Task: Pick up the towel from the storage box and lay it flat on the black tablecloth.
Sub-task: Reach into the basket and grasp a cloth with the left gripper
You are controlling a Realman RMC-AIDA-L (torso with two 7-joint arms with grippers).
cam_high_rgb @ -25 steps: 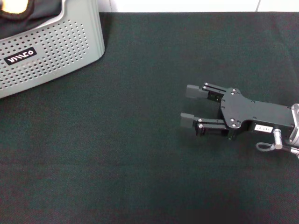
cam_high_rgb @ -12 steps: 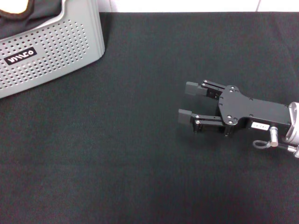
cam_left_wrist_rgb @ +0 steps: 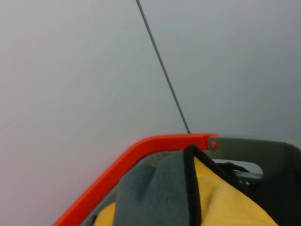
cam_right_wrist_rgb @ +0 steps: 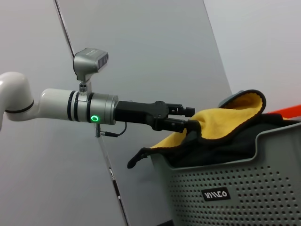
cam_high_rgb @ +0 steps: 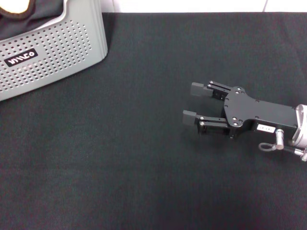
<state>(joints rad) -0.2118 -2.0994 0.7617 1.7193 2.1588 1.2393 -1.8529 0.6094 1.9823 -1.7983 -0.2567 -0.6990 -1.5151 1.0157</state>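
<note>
The light grey storage box [cam_high_rgb: 57, 48] stands at the far left of the black tablecloth [cam_high_rgb: 120, 158]. A yellow-orange bit of the towel [cam_high_rgb: 14, 5] shows at its top edge. In the right wrist view my left gripper [cam_right_wrist_rgb: 192, 117] is shut on the towel's [cam_right_wrist_rgb: 221, 125] edge and holds it up over the storage box [cam_right_wrist_rgb: 235, 188]. The left wrist view shows the towel [cam_left_wrist_rgb: 160, 197] close up, grey-green and yellow with black trim. My right gripper [cam_high_rgb: 193, 102] is open and empty, low over the tablecloth at the right.
A plain black fabric bundle [cam_right_wrist_rgb: 221, 148] lies in the box under the towel and also shows in the head view [cam_high_rgb: 43, 12]. An orange rim [cam_left_wrist_rgb: 141, 150] sits beside the towel. A white wall [cam_high_rgb: 192, 5] lies behind the table's far edge.
My right gripper has shifted and turned slightly over the tablecloth, still open. The box has not moved.
</note>
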